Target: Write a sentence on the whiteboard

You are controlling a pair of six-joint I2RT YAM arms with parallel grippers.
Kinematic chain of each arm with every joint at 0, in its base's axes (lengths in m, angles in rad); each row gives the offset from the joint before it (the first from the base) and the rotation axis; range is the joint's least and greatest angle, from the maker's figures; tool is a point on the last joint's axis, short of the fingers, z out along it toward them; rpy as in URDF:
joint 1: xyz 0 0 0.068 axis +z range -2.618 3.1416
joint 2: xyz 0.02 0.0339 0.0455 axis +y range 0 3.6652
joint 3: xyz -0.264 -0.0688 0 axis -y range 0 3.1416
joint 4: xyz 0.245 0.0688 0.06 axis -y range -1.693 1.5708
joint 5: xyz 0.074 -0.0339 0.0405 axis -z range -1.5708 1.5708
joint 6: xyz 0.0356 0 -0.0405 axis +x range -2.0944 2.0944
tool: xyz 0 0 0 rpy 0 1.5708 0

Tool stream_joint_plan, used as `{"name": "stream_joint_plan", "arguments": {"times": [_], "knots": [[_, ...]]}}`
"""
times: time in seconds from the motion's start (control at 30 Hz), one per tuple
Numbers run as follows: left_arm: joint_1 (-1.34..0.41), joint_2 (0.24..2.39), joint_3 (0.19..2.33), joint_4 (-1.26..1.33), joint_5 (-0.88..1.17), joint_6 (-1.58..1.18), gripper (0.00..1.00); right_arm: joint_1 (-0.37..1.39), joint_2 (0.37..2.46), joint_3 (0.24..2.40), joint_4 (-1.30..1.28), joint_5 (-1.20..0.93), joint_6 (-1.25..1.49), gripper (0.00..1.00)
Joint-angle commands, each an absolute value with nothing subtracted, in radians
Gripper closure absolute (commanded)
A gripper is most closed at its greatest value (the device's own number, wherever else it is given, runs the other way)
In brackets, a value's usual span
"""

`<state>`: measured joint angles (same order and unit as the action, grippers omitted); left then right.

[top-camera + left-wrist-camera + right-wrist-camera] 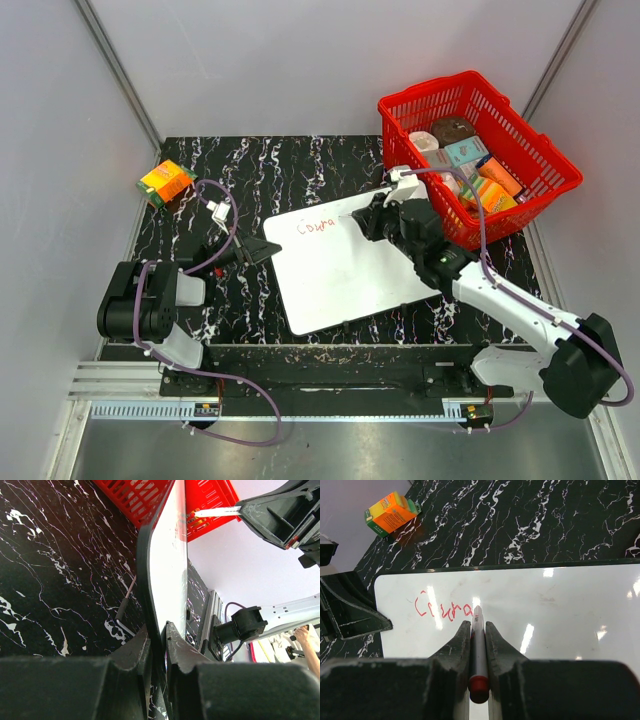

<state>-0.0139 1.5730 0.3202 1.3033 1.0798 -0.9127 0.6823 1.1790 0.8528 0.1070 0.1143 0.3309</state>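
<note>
Well, left end effector point(161, 630) pinches the whiteboard point(350, 275) edge; right end effector point(478, 625) grips a marker point(479, 650), tip at sentence point(442, 609) "Coura".

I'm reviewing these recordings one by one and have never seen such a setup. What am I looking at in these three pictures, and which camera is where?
Two robot arms are bolted at the near edge of a black marbled table. The wide picture looks down from above and behind them; the other two come from a camera on each wrist. A whiteboard is held at a slant above the table. The left gripper is shut on its left edge. The right gripper holds a marker, tip at the board, beside red writing that reads roughly "Coura". Off to the sides sit a red basket of boxes and an orange box.
</note>
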Motion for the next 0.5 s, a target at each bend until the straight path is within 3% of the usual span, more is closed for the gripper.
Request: {"name": "stream_joint_plan", "arguments": {"times": [0.0,0.47], "knots": [[-0.034,1.578,0.334,1.485,1.131,-0.821,1.00,0.672,1.198,0.907,0.136,0.138,0.307,1.00],[-0.034,1.577,0.336,1.482,1.131,-0.821,1.00,0.672,1.246,0.933,0.135,0.140,0.319,1.00]]}}
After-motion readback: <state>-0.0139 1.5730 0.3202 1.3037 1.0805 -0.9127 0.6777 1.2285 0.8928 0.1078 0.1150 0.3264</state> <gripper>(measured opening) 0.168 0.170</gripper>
